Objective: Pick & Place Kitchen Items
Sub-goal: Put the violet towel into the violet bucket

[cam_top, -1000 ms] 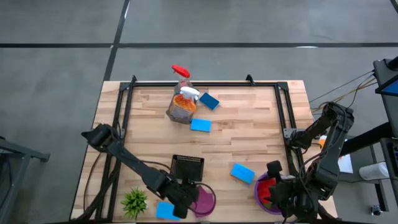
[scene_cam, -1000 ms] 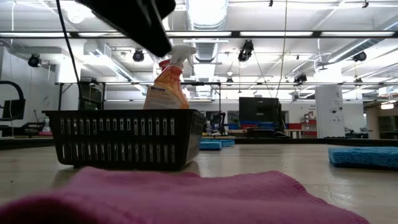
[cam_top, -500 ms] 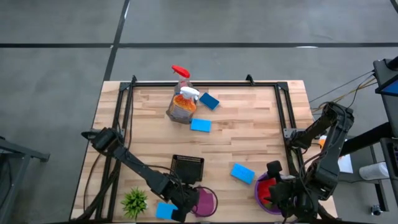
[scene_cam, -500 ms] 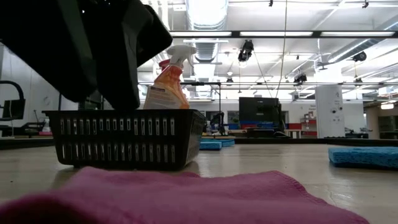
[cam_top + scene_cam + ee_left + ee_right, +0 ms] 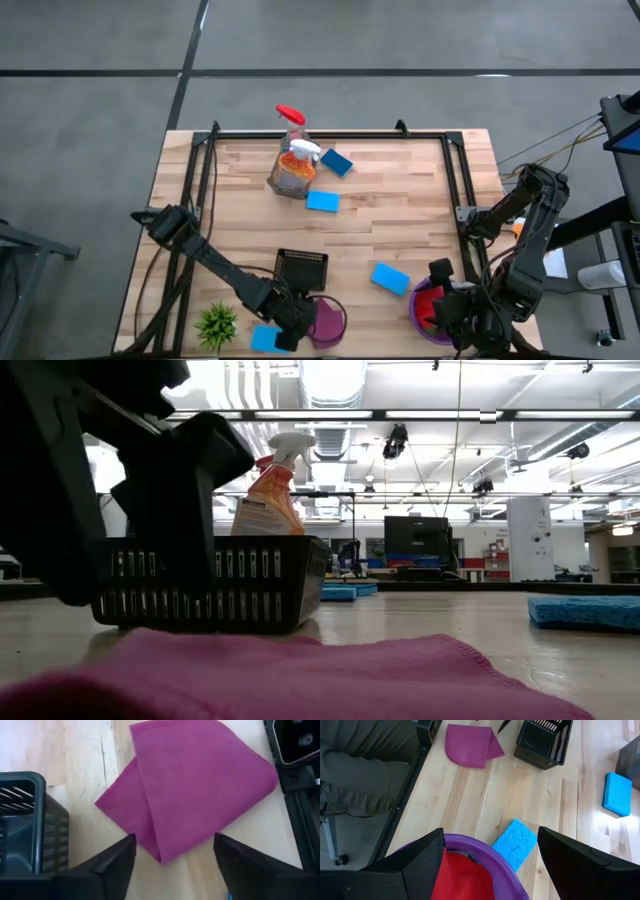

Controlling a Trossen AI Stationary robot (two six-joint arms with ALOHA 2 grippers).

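A magenta cloth (image 5: 327,320) lies folded flat on the table's front edge, filling the foreground of the low view (image 5: 300,670). My left gripper (image 5: 291,328) hovers low at its left side, open; in the left wrist view the cloth (image 5: 190,785) lies just ahead of the spread fingers (image 5: 112,862), its near fold between them. My right gripper (image 5: 490,870) stands open over a purple bowl (image 5: 485,847) holding a red cloth (image 5: 462,875) at the front right. Blue sponges (image 5: 390,278) (image 5: 322,201) (image 5: 336,162) (image 5: 264,338) lie scattered. An orange spray bottle (image 5: 293,170) and a clear red-trigger bottle (image 5: 290,118) stand at the back.
A black slatted basket (image 5: 301,270) stands just behind the magenta cloth, close to my left gripper. A small spiky green plant (image 5: 217,322) sits at the front left. Black frame rails (image 5: 455,180) run along the table's sides.
My left gripper has dropped lower beside the basket and its fingers have spread wider. The magenta cloth and my right arm have not moved.
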